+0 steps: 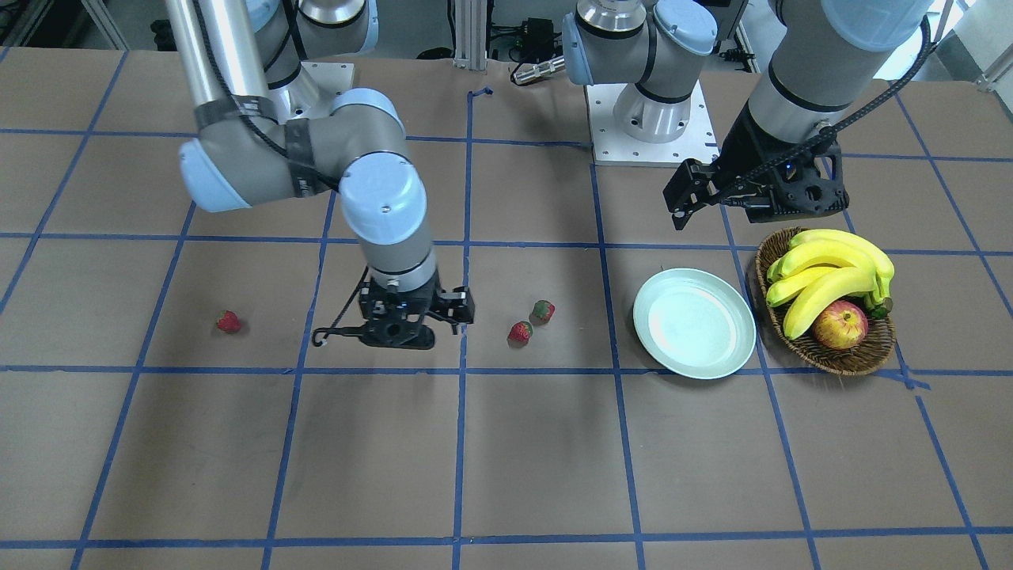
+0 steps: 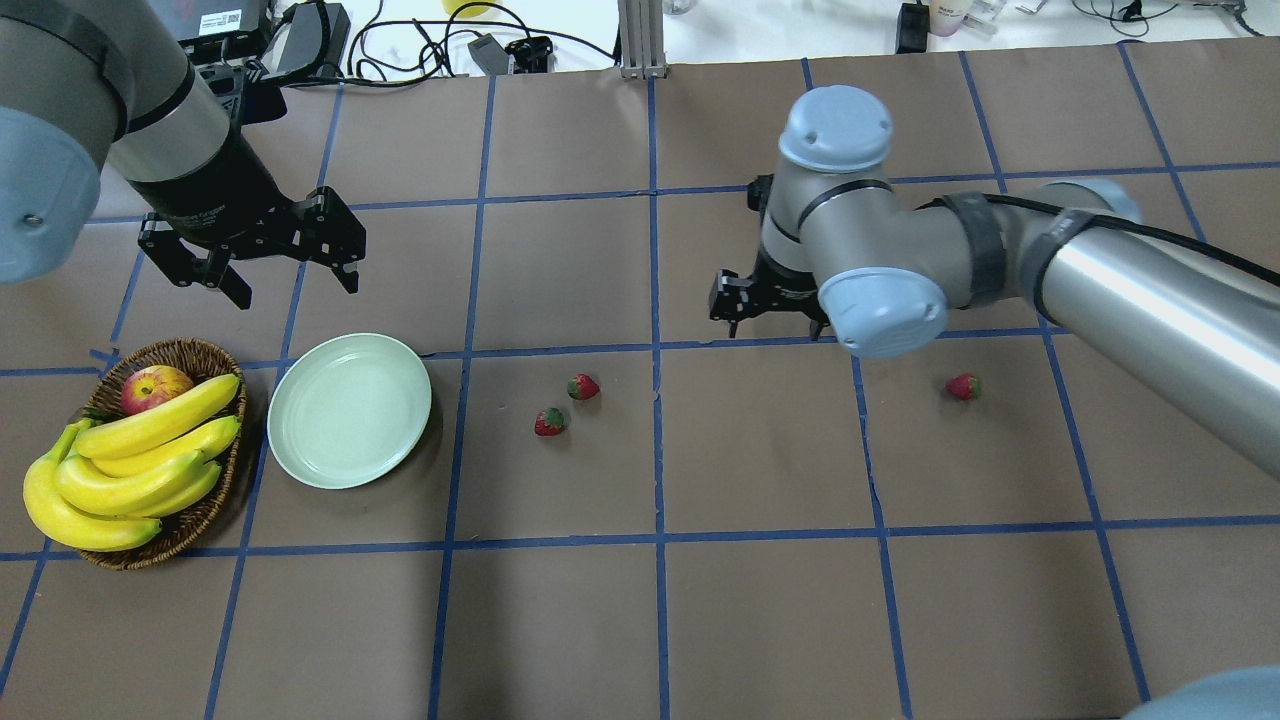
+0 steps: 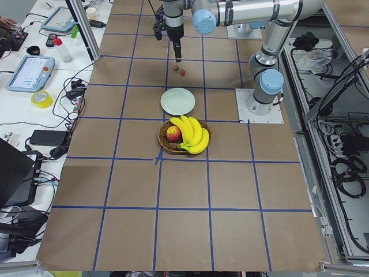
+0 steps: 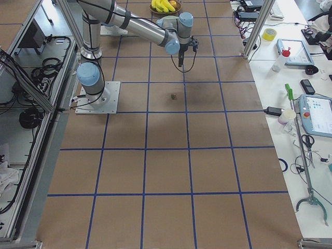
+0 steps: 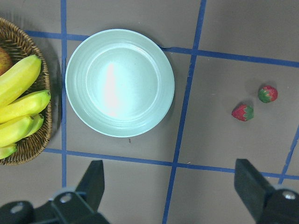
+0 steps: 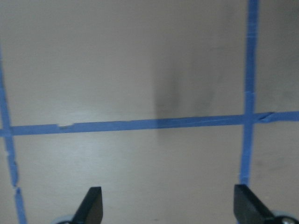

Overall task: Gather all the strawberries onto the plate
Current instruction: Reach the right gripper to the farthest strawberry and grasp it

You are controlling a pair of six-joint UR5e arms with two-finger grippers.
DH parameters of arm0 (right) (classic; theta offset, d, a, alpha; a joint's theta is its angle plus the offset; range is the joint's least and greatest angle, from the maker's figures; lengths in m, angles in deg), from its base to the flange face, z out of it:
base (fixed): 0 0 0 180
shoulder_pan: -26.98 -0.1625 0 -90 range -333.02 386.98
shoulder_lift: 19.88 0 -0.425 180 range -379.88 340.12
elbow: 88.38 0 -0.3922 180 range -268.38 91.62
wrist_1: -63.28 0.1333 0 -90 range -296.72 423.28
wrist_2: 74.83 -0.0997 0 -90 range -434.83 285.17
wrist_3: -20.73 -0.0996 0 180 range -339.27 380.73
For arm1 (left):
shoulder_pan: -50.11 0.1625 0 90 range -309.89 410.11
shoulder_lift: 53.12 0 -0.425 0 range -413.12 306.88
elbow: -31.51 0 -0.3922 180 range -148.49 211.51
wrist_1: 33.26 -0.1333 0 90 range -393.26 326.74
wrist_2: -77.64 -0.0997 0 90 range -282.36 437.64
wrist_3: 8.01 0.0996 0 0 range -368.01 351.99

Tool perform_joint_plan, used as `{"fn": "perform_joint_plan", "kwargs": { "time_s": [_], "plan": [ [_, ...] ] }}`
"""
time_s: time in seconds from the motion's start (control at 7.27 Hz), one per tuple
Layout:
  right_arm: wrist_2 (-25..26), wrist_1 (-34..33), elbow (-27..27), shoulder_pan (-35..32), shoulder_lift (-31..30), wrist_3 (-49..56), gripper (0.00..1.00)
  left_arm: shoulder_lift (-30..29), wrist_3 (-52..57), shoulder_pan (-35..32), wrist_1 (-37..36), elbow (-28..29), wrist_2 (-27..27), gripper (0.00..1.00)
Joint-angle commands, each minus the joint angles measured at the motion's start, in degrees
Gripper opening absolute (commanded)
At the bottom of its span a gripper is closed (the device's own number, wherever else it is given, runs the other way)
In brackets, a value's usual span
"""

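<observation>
The pale green plate (image 2: 349, 410) (image 1: 694, 323) (image 5: 119, 83) lies empty on the brown table. Two strawberries (image 2: 583, 386) (image 2: 549, 422) sit close together to its right, also in the left wrist view (image 5: 267, 94) (image 5: 243, 112). A third strawberry (image 2: 963, 386) (image 1: 229, 321) lies alone far to the right. My left gripper (image 2: 290, 280) (image 5: 170, 175) hovers open behind the plate, holding nothing. My right gripper (image 2: 770, 315) (image 1: 415, 321) (image 6: 168, 196) hangs open over bare table between the pair and the lone strawberry, with only blue tape lines below it.
A brown wicker basket (image 2: 185, 355) with bananas (image 2: 130, 460) and a red-yellow apple (image 2: 155, 385) stands just left of the plate. Blue tape lines grid the table. Cables and small devices lie along the far edge.
</observation>
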Motion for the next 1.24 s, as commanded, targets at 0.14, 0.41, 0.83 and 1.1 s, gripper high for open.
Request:
{"fn": "perform_joint_plan", "kwargs": {
  "time_s": [0.14,0.41,0.83,1.1],
  "plan": [
    [3.53,-0.79,-5.14,13.9,-2.41,17.89,1.0,-0.24,0.0,0.02,0.05,-0.12,0.02,1.0],
    [2.82,-6.39,-10.59,18.32,-2.15,22.58,0.95,-0.24,-0.09,0.02,-0.03,-0.21,0.02,1.0],
    [3.0,-12.4,-15.71,18.33,-1.63,23.29,0.53,-0.33,0.0,0.02,-0.12,-0.12,0.11,1.0],
    [3.61,-12.4,-15.01,18.33,-1.71,23.2,0.0,-0.42,0.0,0.02,-1.95,-0.12,0.02,1.0]
  ]
}}
